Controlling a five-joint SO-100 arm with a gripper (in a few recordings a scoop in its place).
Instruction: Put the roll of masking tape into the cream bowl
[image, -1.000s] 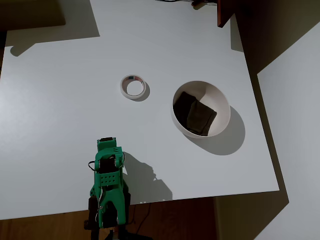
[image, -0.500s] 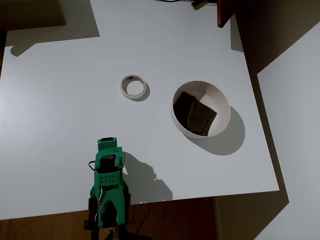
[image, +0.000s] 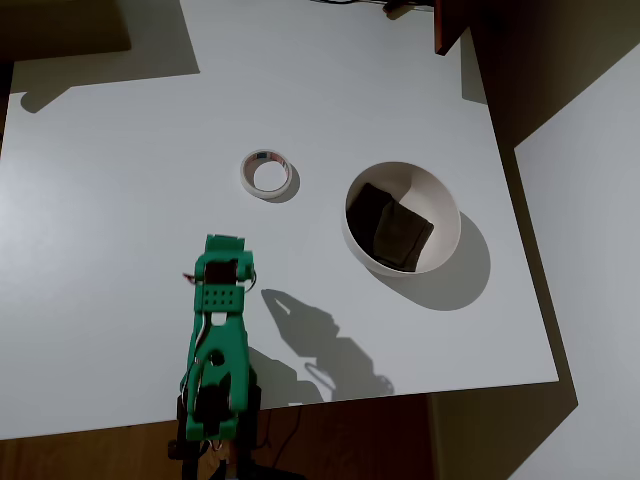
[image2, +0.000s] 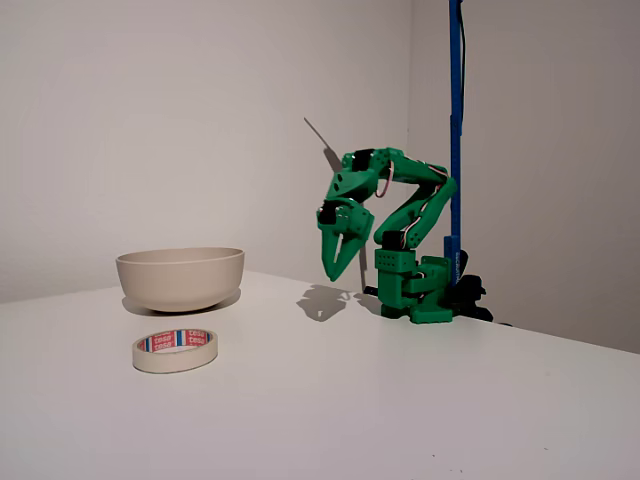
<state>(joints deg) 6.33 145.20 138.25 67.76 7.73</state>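
So far nothing is done: my claw hangs empty, fingers seemingly closed, with the tape flat at its 1 o'clock overhead, the bowl holding just a dark folded cloth.

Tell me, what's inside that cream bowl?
In the overhead view, a dark brown folded cloth lies inside the cream bowl. Whatever is beneath the cloth is covered. The fixed view shows just the bowl's outer wall.

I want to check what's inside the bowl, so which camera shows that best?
The overhead view. It looks straight down into the bowl, so the dark folded cloth lying in it is plain. The fixed view sees the bowl from the side, at rim level: outer wall and rim only, nothing of the inside.
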